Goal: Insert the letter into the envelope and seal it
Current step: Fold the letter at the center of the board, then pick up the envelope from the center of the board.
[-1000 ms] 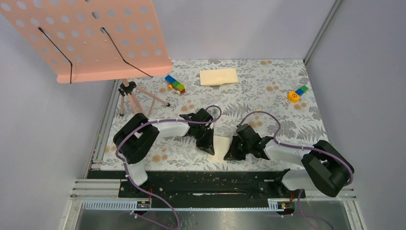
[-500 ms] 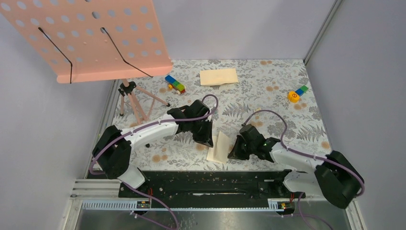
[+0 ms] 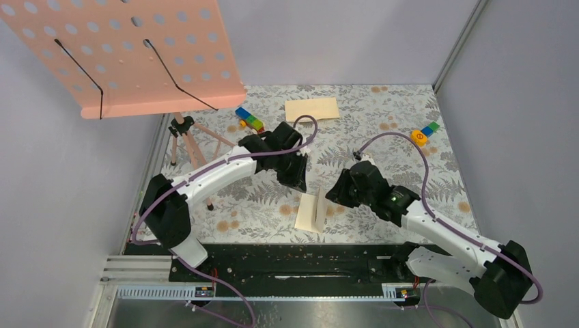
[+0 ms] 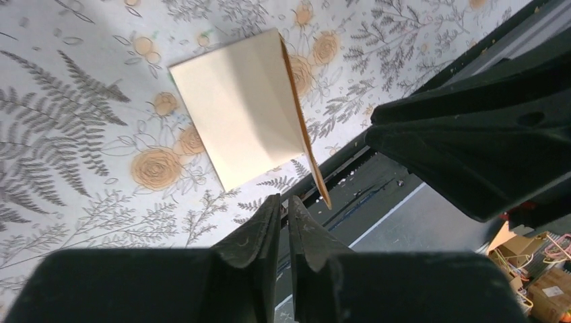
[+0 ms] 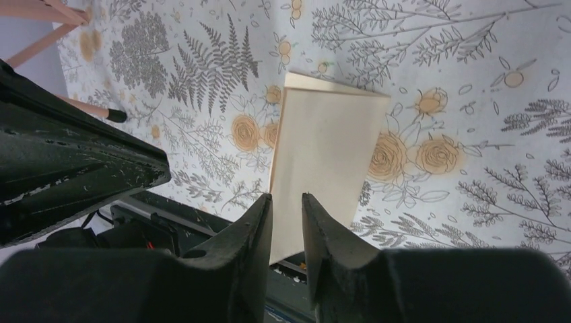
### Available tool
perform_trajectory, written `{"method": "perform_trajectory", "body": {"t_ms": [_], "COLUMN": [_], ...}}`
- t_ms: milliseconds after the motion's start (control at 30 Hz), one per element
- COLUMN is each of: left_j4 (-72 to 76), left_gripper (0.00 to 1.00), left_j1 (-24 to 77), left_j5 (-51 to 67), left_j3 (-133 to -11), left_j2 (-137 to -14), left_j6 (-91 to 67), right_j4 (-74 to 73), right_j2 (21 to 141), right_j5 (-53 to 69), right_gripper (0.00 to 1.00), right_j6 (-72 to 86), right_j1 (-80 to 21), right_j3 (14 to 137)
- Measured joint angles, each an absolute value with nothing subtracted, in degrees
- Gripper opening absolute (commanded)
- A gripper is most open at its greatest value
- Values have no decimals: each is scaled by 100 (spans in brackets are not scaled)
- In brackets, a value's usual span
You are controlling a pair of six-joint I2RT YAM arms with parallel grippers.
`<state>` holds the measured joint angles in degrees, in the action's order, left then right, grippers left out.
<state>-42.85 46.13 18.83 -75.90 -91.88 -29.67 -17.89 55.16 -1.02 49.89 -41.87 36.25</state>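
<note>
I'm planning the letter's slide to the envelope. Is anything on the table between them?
A small white and teal object lies on the table between the folded letter and the envelope. The left gripper hangs over that line; the block toy sits off to the left.

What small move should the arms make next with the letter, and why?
Probably lower the right pincer and press the letter flat: its folded half stands up, nothing holds it, and the envelope lies far behind.

Letter [image 3: 306,215] is matt cream paper with soft creases, envelope [image 3: 312,109] smooth tan paper. Flowery table cover [image 3: 382,137] looks matt, and my right gripper [image 5: 286,198] is scuffed black plastic.
</note>
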Motion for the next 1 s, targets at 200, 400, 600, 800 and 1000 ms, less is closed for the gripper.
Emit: {"method": "perform_trajectory", "body": {"t_ms": [200,400,600,800,1000], "left_j4": [-4556,-4770,-4860,-4777,-4683], "left_gripper": [11,12,10,12,13], "left_j1": [4283,4281,4289,4289,4289], "left_j5": [1896,1949,1949,1970,2027], "left_j3": [-8228,-8781,-9105,-8971,-8073], "left_j2": [-9679,-10101,-10136,-10053,-9483], "left_j6": [-2567,-2224,-1970,-1782,-1754], "right_j4": [-1876,-1907,-1946,-1979,-1857], "right_j2": [6276,6508,6657,7577,9078], "right_j5": [-180,12,309,628,768], "right_gripper": [30,30,31,39,48], "right_j6": [4925,4810,4670,4707,5050], "right_j1": [-3959,-3225,-2504,-2082,-1841], "right_j3": [4141,4333,4622,5623,7022]}}
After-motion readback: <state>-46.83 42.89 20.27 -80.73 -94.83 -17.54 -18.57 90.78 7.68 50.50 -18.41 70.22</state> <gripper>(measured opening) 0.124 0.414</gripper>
